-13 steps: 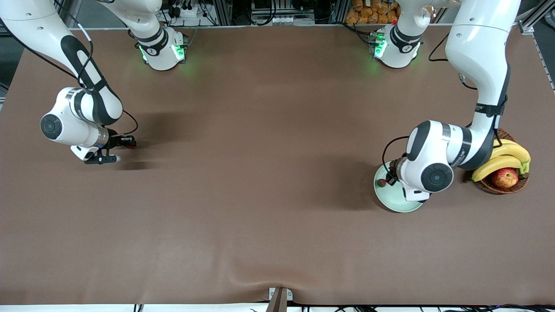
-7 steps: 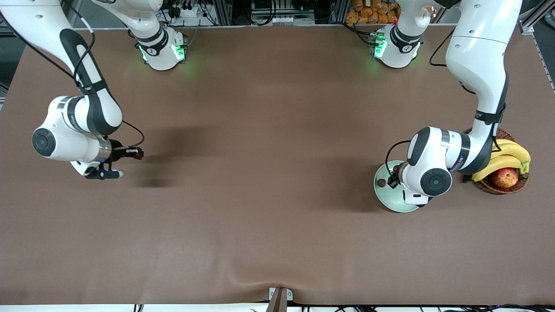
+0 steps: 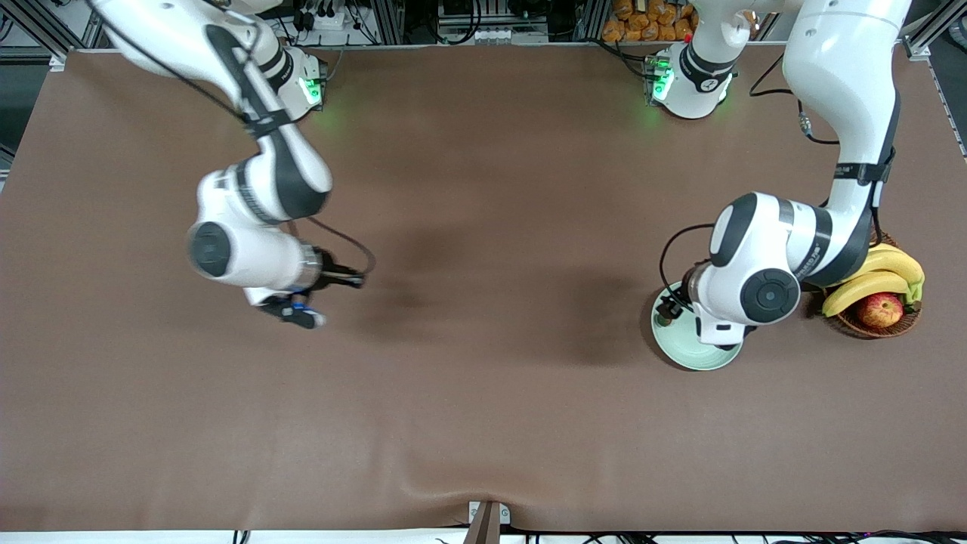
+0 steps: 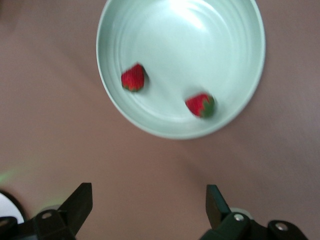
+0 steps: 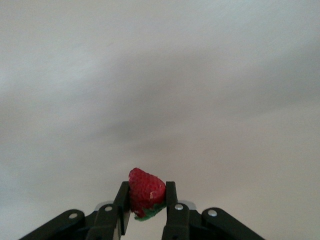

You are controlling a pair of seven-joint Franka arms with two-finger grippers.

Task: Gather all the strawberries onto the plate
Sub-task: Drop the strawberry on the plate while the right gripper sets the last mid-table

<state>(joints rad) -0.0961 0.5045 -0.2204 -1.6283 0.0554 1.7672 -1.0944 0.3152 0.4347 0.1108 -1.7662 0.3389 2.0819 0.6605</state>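
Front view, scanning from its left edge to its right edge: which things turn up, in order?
right gripper with a strawberry → left gripper → plate → basket holding bananas and an apple

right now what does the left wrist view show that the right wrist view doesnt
Only the left wrist view shows the plate with two strawberries lying in it, and the open left claw above bare table beside the plate. Only the right wrist view shows the right claw shut on a third strawberry. Both share the brown table.
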